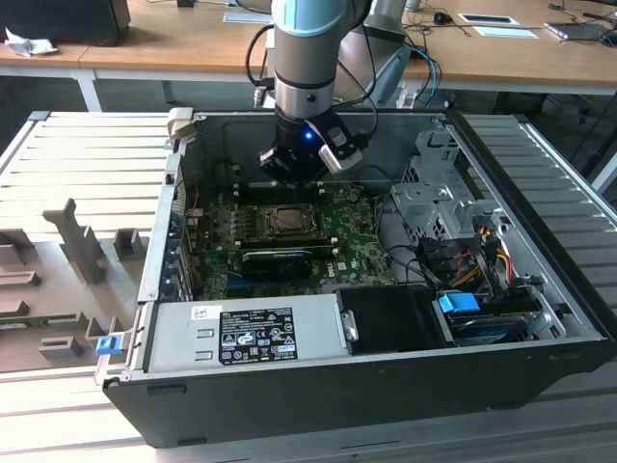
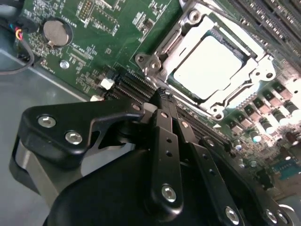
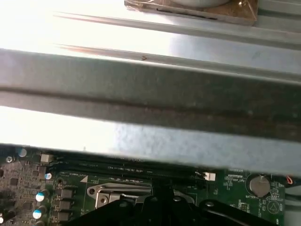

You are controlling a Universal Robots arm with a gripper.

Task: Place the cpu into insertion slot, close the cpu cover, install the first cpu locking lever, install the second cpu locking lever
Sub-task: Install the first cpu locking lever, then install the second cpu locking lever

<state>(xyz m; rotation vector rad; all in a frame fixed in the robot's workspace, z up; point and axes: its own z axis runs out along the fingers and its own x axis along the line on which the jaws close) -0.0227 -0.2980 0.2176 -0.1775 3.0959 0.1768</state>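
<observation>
A wooden desk (image 1: 145,43) runs along the back of the room in the exterior view, with papers and small devices on it. In front of it, an open black computer case (image 1: 386,386) lies on a ribbed grey platform (image 1: 87,164). Grey moulded holders (image 1: 77,241) stand on the platform at the exterior view's left. Inside the case are the green motherboard (image 1: 357,260), a grey power supply (image 1: 241,333) along the near wall, and a metal drive cage (image 1: 434,193) with bundled cables at the exterior view's right. The arm comes down from above, its gripper (image 1: 289,174) just over the far edge of the board, close to the case's back wall. The insertion slot (image 1: 286,221) sits just below it, mid-board, with long memory slots close on both sides of it.

In the second wrist view, the black fingers (image 2: 164,122) are pressed together at their tips and hold nothing. They hover just short of the socket. The cpu (image 2: 207,66) lies seated in the socket, its pale metal top showing through the window of the cpu cover (image 2: 181,35), which lies flat over it. A coin battery (image 2: 55,32) sits well apart, near the board's edge.

In the first wrist view, the case's grey metal wall (image 3: 150,94) stands close behind the motherboard, leaving little room on that side. The coin battery and long memory slots (image 3: 127,167) lie beside the socket frame.
</observation>
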